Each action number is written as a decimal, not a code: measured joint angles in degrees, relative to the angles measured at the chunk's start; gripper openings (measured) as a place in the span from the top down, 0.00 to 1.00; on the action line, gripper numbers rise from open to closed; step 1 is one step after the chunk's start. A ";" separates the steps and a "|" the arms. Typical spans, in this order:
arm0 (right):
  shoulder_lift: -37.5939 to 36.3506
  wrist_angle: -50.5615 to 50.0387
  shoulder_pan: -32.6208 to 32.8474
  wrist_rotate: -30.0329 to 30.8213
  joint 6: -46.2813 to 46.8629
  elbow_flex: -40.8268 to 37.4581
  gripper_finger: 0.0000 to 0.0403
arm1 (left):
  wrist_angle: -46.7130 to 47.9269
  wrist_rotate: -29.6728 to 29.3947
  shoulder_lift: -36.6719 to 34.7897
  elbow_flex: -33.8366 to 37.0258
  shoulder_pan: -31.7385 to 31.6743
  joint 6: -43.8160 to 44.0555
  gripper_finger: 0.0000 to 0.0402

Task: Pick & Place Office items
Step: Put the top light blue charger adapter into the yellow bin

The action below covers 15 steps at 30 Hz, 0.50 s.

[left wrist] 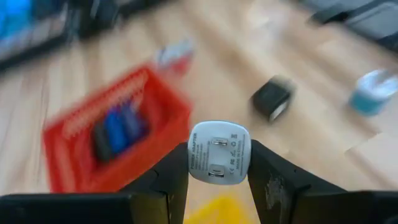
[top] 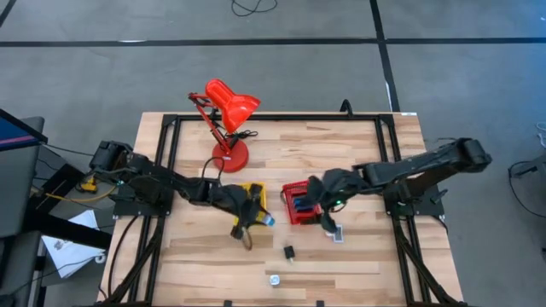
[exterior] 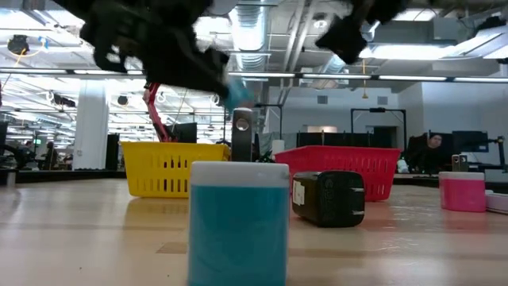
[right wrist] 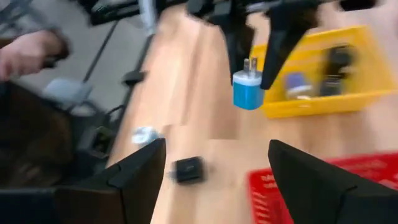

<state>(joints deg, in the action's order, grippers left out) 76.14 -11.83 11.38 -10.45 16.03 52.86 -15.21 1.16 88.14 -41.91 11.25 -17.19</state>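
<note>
The office items are small plug chargers. My left gripper [left wrist: 217,165] is shut on a blue one with a white pronged face [left wrist: 219,152], above the near right corner of the yellow tray [top: 253,194]. My right gripper [right wrist: 214,180] is open over the red tray [top: 299,203], touching nothing. A pink-and-white charger [top: 339,233] lies by it. A black charger [top: 290,251] and a blue-and-white one [top: 274,279] rest on the table nearer the front edge. Blue and black pieces lie in the red tray [left wrist: 118,134], and more sit in the yellow tray [right wrist: 317,81]. My left gripper pinches the blue charger by its two opposite sides [left wrist: 194,155], between the two fingers and at their free ends. The fingers [right wrist: 239,37] come in at a slant, pointing more sideways than down. The charger [right wrist: 249,93] is lifted clear of the table, its prongs pointing back toward the wrist.
A big red desk lamp [top: 229,115] stands behind the yellow tray near the far edge. The two trays sit side by side mid-table. Bare wood lies along the near edge around the loose chargers. A person [exterior: 432,147] sits in the room beyond.
</note>
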 joint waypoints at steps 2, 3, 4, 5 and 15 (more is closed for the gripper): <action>-3.56 3.66 0.48 4.15 0.91 -4.74 0.31 | 3.60 -1.43 0.00 0.00 -1.86 4.10 0.67; -5.06 5.75 0.62 5.46 1.02 -6.81 0.31 | 5.25 -1.44 0.00 0.00 -2.87 6.26 0.67; -6.29 7.99 0.67 6.33 1.09 -8.70 0.31 | 7.11 -1.63 -0.11 0.00 -3.85 8.24 0.67; -7.32 9.49 0.64 6.48 1.11 -10.44 0.31 | 9.42 -1.71 -0.57 0.01 -4.68 10.10 0.67; -10.28 12.16 -2.94 6.72 0.94 -17.08 0.31 | 25.46 -1.90 -12.06 -0.09 -5.93 16.69 0.67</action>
<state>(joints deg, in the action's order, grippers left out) 65.86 0.33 8.44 -3.73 16.97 35.78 10.25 -0.75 76.08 -42.00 5.32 -0.50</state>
